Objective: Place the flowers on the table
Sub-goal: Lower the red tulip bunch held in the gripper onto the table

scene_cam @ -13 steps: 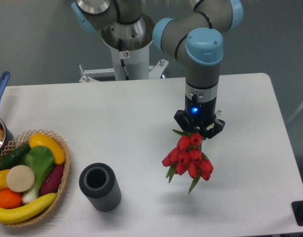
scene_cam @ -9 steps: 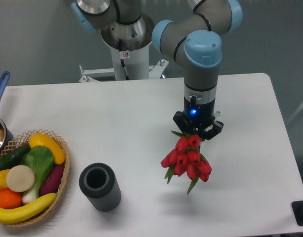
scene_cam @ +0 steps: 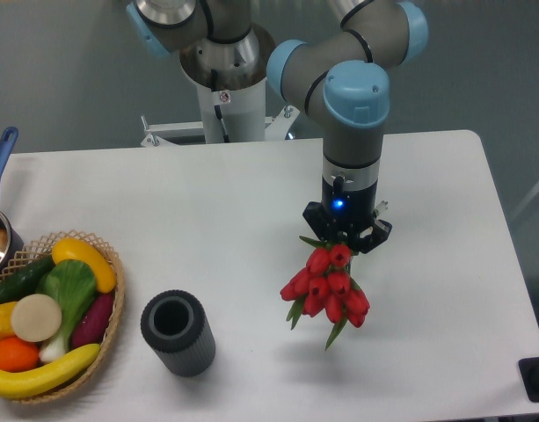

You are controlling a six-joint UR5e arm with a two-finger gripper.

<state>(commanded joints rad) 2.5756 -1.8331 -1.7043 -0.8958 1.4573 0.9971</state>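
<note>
Gripper (scene_cam: 346,238) clamped on stems of flowers (scene_cam: 328,288), red buds hanging just below jaws, above table (scene_cam: 207,229), right of dark cylinder (scene_cam: 178,333).

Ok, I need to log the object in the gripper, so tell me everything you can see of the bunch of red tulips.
The small bunch of red tulip buds has glossy, plastic-looking red heads packed in a cluster, with thin green leaves poking out at the bottom and side. It hangs from the black two-finger gripper, buds pointing downward toward the camera, above the white tabletop; a faint shadow lies beneath. Its stem ends stick out behind the gripper, on the right. Nothing else touches it.
</note>
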